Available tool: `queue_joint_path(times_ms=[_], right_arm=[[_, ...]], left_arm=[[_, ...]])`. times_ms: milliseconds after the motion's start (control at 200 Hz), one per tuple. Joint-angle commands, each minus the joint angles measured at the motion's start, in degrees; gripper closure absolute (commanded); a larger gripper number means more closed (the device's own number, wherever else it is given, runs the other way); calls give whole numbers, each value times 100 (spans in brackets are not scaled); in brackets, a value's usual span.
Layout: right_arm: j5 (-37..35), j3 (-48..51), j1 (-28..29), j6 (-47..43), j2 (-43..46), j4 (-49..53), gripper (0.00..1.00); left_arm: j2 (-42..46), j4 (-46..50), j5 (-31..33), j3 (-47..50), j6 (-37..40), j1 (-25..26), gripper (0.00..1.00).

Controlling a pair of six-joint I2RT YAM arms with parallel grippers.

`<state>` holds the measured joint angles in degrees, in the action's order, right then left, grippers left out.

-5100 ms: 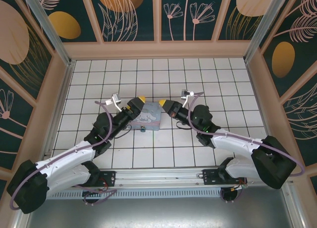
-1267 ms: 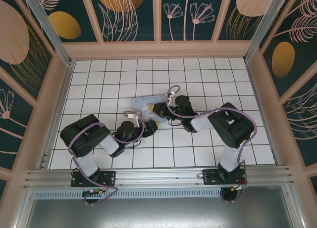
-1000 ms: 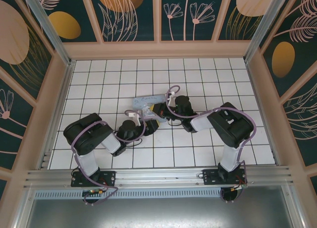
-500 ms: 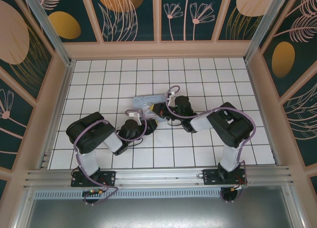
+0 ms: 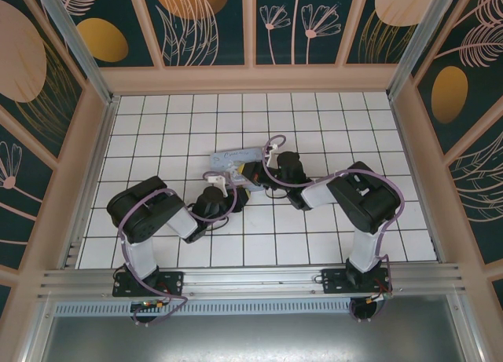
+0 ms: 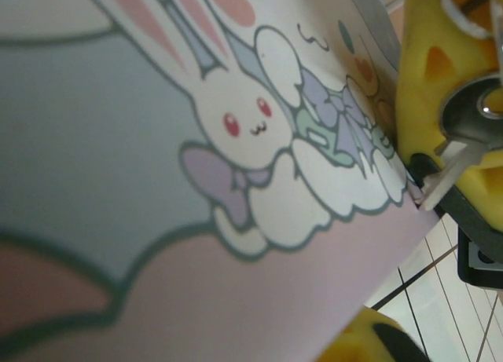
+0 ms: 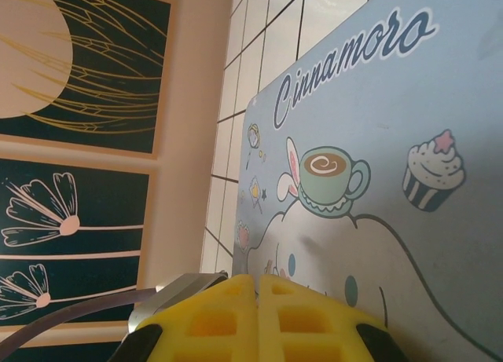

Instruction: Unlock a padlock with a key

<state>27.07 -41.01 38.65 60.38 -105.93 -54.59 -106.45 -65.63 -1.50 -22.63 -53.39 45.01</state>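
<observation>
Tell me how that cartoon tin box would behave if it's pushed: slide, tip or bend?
The tin box looks stiff: its printed face is flat and undented, so it probably won't flex. It likely slides easily on the smooth tiled floor. Being flat-sided, it shouldn't roll, though a high push might tip it.

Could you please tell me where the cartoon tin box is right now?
In the top view, the tin box sits near the middle of the tiled table, just behind where the left arm and right arm meet.
</observation>
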Motion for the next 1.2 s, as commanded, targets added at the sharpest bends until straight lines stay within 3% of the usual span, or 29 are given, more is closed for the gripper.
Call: queue_joint_path(times_ms=[0, 40, 265, 611, 841, 1006, 1196], right_arm=[[220, -193, 107, -53, 84, 292, 100], [208, -197, 78, -90, 230, 353, 100], [24, 277, -7, -435, 1644, 783, 100], [-43, 2639, 2, -521, 4118, 401, 100], [-602, 3910, 92, -112, 5400, 317, 100], [-1166, 4268, 343, 218, 5678, 177, 100], [-1311, 4181, 529, 334, 5153, -168, 100]], left_arm=[[3, 775, -235, -104, -148, 30, 96], [97, 865, -277, -134, -154, 27, 100], [786, 1616, -544, -247, -203, 33, 100], [1561, 1827, -1064, -172, -510, 22, 100], [1732, 1686, -1318, -136, -650, 21, 100], [1880, 1438, -1422, -81, -786, 22, 100], [2009, 1262, -1577, -19, -854, 6, 100]])
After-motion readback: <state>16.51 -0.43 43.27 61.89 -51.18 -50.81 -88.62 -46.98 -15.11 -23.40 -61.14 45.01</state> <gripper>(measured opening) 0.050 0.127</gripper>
